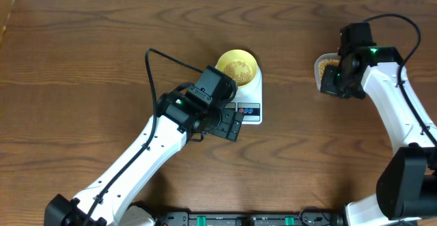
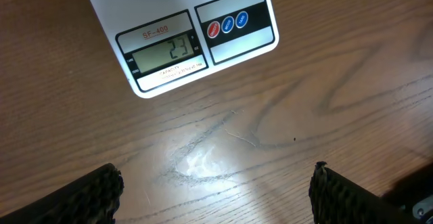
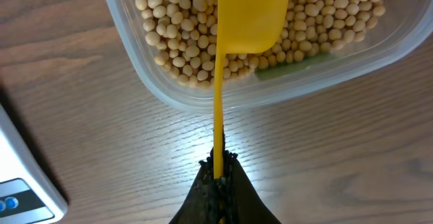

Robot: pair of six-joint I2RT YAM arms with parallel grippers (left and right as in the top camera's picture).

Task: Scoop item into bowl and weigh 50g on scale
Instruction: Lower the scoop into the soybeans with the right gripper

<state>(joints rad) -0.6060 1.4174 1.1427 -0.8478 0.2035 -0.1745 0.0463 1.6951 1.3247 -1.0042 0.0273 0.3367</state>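
Your right pincer (image 3: 218, 175) is closed tight on the thin handle of a yellow scoop (image 3: 249, 14). The handle stands on edge between the black fingers. The scoop's cup reaches out over the beans (image 3: 169, 28), which lie heaped in a clear plastic tub (image 3: 203, 99). You cannot tell from the wrist view whether the cup touches them or carries any. The tub rests on the wooden desk (image 3: 81, 116), and a white corner of the scale (image 3: 24, 183) shows at the lower left of that view.

Your left pincer (image 2: 216, 193) stands wide open and grips nothing. Its two ribbed black fingers (image 2: 95, 197) sit at the lower corners of its wrist view, with bare wood between them. Just beyond it is the front of the scale, where you can read "SF-400" in red letters above the grey display (image 2: 169, 51). The display shows 23. A line of print under the display is too small to read. To the right of the display is a framed panel with three round buttons (image 2: 228, 24), one red and two blue; their markings are too small to make out.

From overhead, the pale-yellow bowl (image 1: 254, 65) sits on the scale's platform at its far end, with a layer of beans inside. The left pincer hovers beside the scale's display end. The tub is well apart from the scale, off to the right, with the right pincer over it.
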